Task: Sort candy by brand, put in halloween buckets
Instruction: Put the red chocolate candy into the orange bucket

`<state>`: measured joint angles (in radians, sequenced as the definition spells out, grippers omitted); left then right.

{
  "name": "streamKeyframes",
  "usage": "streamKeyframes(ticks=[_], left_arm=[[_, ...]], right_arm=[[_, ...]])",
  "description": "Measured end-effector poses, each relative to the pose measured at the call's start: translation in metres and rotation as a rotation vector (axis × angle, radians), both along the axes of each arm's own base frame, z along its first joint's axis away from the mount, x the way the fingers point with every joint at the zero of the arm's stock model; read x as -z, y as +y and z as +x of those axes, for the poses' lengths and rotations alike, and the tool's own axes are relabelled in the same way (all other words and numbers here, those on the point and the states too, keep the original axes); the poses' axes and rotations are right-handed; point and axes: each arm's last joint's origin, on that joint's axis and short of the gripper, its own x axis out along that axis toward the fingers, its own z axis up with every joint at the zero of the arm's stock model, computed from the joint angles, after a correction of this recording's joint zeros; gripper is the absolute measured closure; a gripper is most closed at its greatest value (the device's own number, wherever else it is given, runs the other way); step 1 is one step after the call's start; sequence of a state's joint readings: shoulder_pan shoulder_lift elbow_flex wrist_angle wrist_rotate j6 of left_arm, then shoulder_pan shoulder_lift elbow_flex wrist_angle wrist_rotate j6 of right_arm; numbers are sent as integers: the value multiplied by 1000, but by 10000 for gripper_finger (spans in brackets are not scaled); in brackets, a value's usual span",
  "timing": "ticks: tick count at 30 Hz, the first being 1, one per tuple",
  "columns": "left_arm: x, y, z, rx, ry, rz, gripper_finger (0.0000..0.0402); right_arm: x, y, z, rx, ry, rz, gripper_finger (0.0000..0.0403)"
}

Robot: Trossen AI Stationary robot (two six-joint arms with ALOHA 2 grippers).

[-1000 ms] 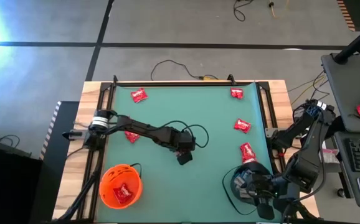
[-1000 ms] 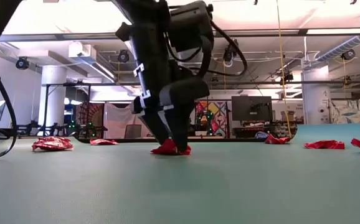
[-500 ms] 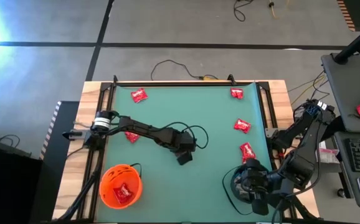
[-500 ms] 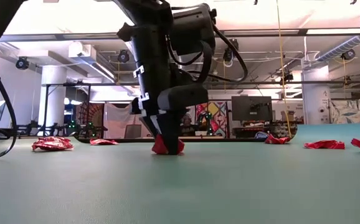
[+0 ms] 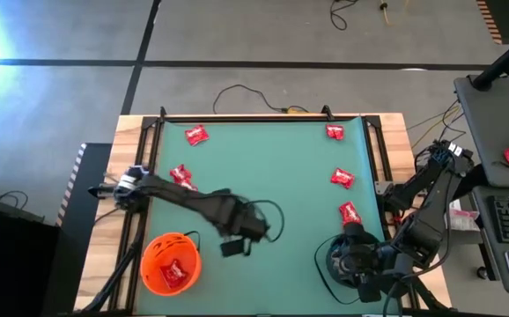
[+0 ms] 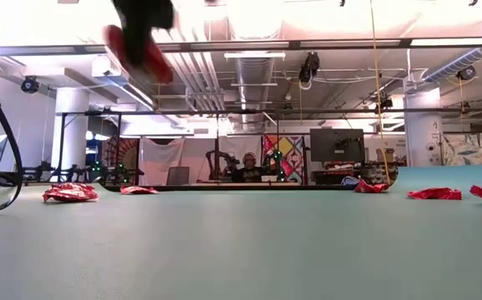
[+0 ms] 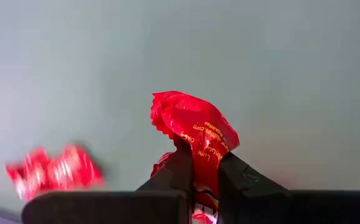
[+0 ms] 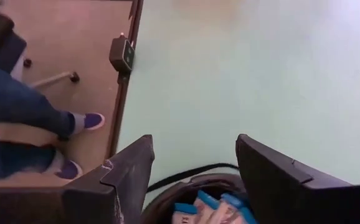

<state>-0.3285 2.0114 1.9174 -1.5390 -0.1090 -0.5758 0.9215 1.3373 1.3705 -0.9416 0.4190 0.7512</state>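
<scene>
My left gripper (image 5: 234, 247) hangs high over the green mat (image 5: 272, 158), shut on a red-wrapped candy (image 7: 192, 127). It is a little to the right of the orange bucket (image 5: 171, 262), which holds red candy. In the low view the candy (image 6: 137, 52) shows as a blur near the top. My right gripper (image 8: 195, 168) stands open over the black bucket (image 5: 343, 260), in which blue-and-white candy (image 8: 205, 208) shows. Several more red candies (image 5: 342, 178) lie flat on the mat. My left gripper pinches the red candy between its two fingers at one end of the wrapper (image 7: 203, 177). The fingers point down from above. The rest of the crumpled wrapper (image 7: 189, 118) sticks out beyond the fingertips, lifted clear of the mat.
Loose red candies lie at the far left (image 5: 196, 135), far right (image 5: 335, 132), right edge (image 5: 350, 214) and left side (image 5: 181, 175). Black rails (image 5: 237, 117) frame the mat. Off the table's corner, a person's legs (image 8: 18, 112) show in the right wrist view.
My left gripper has shut on the red candy that lay on the mat. It then rose sharply and moved toward the near left, toward the orange bucket. The candy has gone from lying on the mat to hanging clear in the fingers.
</scene>
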Motion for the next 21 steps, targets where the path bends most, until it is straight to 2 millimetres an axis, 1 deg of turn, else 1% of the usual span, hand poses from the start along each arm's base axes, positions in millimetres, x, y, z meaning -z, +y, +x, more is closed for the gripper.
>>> streamKeyframes(ticks=[1, 4, 7, 9, 11, 13, 16, 19, 21], left_arm=[[-12, -8, -8, -3, 4, -26, 389], [-42, -31, -33, -70, -79, -124, 390], [-55, -51, -59, -159, -82, -177, 390], [-60, -62, -78, -204, -78, -214, 390], [-65, -70, -99, -263, -36, -265, 390], [-62, -76, -120, -323, 36, -274, 390], [-49, -83, -144, -387, 81, -247, 390], [-36, -84, -156, -415, 71, -265, 390], [-19, -84, -156, -432, 74, -297, 391]], right_arm=[[0, -1, 1, -16, -3, -17, 184], [0, -2, 3, -79, -21, -73, 184], [0, -2, 3, -132, -35, -117, 184], [0, -2, 4, -137, -35, -119, 184], [0, -2, 4, -130, -35, -114, 184], [0, -2, 4, -121, -33, -107, 184], [1, -2, 4, -119, -32, -107, 184], [1, -2, 4, -117, -31, -104, 184], [1, -2, 4, -117, -31, -105, 184]])
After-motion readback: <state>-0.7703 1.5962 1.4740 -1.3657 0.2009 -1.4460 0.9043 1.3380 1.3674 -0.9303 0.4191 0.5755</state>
